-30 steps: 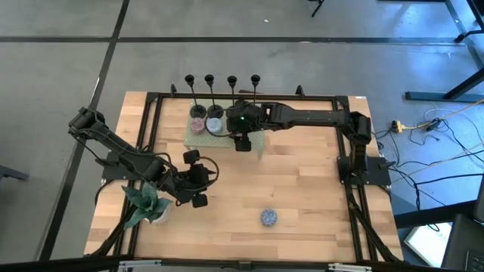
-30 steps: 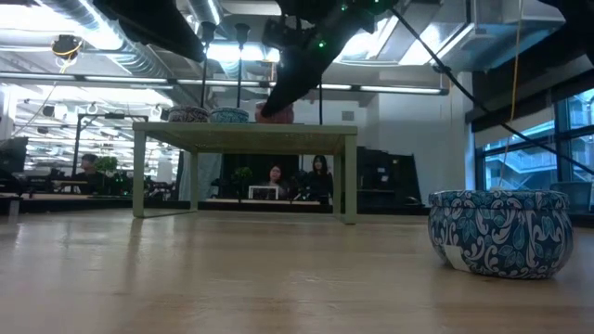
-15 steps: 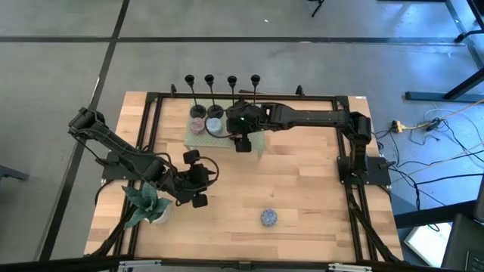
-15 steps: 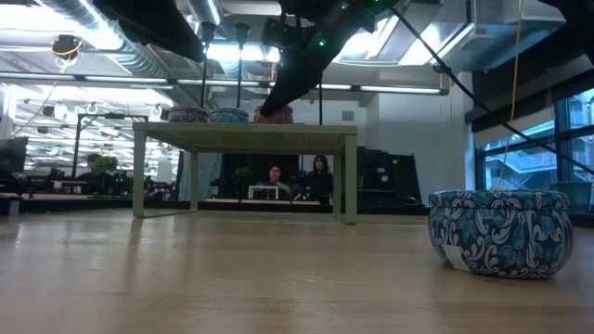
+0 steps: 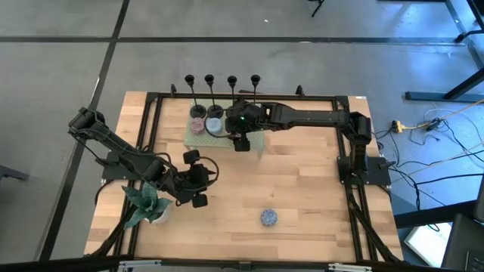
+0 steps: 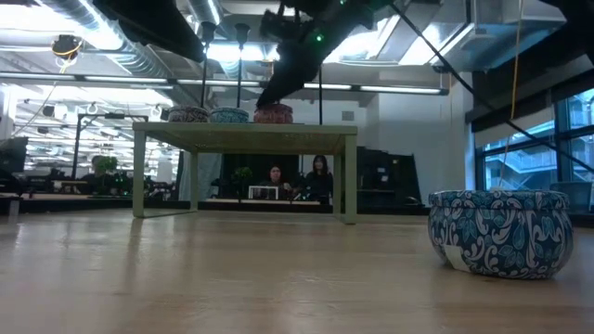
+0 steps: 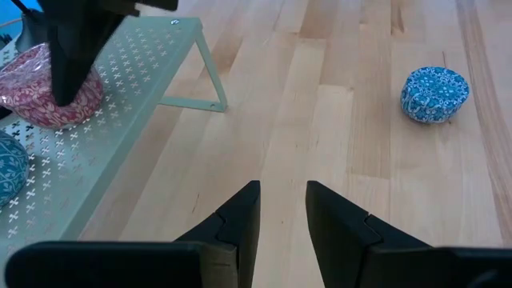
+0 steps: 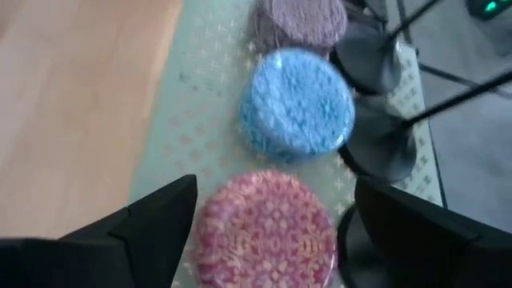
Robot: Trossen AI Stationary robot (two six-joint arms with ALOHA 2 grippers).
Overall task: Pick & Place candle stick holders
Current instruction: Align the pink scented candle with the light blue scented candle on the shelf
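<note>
Your right hand [image 8: 268, 232] hangs spread wide, empty, directly over the pink candle [image 8: 264, 230] on the green rack [image 8: 200, 120]. Four candle stick holders [image 5: 221, 94] stand along the rack's far edge. Your left hand [image 7: 282, 220], fingers narrowly parted, grasps nothing above the counter [image 7: 336, 152].

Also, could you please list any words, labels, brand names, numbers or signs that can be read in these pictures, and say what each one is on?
None can be read.
The blue candle tin on the table has a small pale label low on its side, with print too small to read.
The pink candle and the blue candle on the green shelf show only patterns, no lettering.
</note>
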